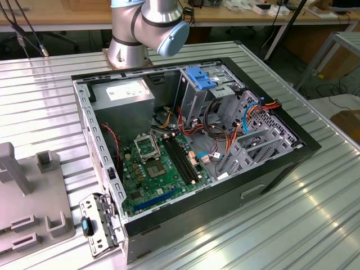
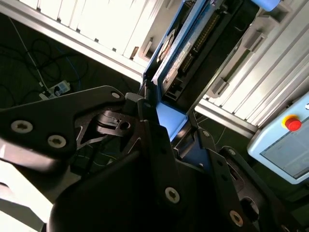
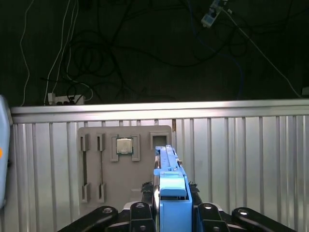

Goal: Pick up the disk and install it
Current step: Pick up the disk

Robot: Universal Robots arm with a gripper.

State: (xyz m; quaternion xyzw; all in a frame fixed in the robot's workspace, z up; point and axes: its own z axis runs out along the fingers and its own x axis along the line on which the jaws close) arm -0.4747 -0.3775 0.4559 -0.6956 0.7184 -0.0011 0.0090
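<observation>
So the black two-fingered pincer (image 3: pixel 170 194) is clamped on the disk (image 3: pixel 166 164), that flat grey-metal hard drive with the bright blue plastic carrier rail round its edges. In the second wrist view the pincer (image 2: pixel 169 116) has one finger (image 2: pixel 149 130) pressed against each side of the blue end, and the disk (image 2: pixel 186 43) sticks straight out past the fingertips with its circuit-board side showing. In the first wrist view it's edge-on, hanging over the flat grey plastic fixture tray (image 3: pixel 96 193), which lies on the ribbed silver metal bench (image 3: pixel 241 159) close to the bench edge, dark floor and tangled cables (image 3: pixel 96 63) beyond it. I can't tell if the disk's far end touches the tray. A small square processor chip (image 3: pixel 124 145) sits in one tray pocket. In the exterior view the open black computer case (image 1: pixel 281 169) lies mid-bench (image 1: pixel 281 236) with its green motherboard (image 1: pixel 152 169) exposed, the fixed blue latch (image 1: pixel 199 77) on top of the silver drive cage (image 1: pixel 194 98), and the tray (image 1: pixel 34 225) at the exterior view's left.
</observation>
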